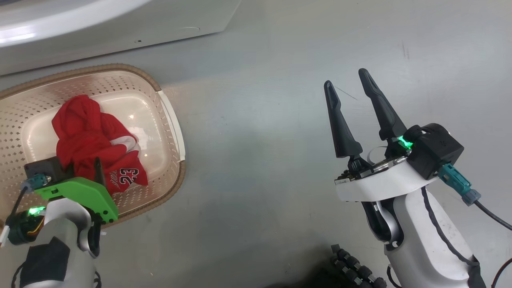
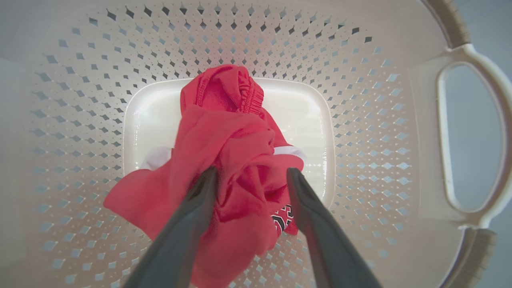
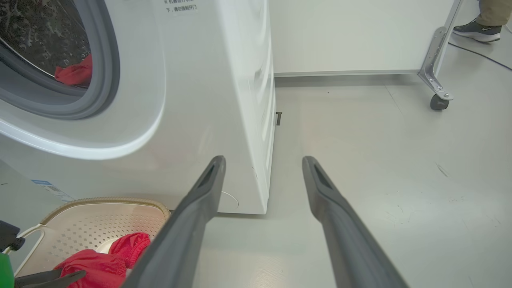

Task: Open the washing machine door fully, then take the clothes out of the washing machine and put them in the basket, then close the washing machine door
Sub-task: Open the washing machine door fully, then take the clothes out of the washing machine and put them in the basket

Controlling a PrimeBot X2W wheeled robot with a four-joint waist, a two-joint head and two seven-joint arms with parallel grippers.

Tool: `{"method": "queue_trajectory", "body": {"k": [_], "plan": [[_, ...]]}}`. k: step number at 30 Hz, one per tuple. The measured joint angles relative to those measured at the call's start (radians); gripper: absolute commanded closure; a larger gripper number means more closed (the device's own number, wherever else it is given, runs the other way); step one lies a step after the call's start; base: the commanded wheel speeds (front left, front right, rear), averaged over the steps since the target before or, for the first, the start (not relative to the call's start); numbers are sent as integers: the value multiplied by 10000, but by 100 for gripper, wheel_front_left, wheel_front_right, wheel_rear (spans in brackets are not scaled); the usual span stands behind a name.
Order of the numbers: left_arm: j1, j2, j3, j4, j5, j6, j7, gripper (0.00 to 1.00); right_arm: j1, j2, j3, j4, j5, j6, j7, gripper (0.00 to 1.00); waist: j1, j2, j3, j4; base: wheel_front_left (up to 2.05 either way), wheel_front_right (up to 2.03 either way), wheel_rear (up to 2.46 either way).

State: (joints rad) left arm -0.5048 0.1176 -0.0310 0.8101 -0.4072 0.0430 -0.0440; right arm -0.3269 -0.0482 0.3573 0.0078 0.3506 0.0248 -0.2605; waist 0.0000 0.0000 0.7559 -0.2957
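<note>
Head view: basket [image 1: 169,114] on floor [image 1: 260,180], far left, by washing machine [image 3: 200,100]; red clothes [image 1: 92,148] heaped on its bottom.
L claw [image 2: 252,173]: down in basket, fingers spread, red cloth loose btwn them; reads as a let-go, not a pinch.
R claw [image 1: 346,79]: spread wide, holds nothing, over bare floor at right.
Drum [image 3: 40,36]: mouth uncovered; another red piece [image 3: 76,72] lies inside.
Done: door open (judged), some clothes in basket.
Left: fetch red piece, basket it, shut door.
</note>
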Motion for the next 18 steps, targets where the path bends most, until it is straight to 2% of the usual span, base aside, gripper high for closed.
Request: {"method": "queue_trajectory", "body": {"k": [7, 18], "plan": [[-127, -54, -100, 439, 121, -184, -272, 0, 1, 0, 8, 316, -199, 50, -2, 0, 0, 0, -318, 156, 0, 0, 0], [-119, -391, -602, 474, 414, -445, -1593, 0, 302, -2, -330, 1026, -546, 182, -2, 0, 0, 0, -1460, 575, 0, 0, 0]]}}
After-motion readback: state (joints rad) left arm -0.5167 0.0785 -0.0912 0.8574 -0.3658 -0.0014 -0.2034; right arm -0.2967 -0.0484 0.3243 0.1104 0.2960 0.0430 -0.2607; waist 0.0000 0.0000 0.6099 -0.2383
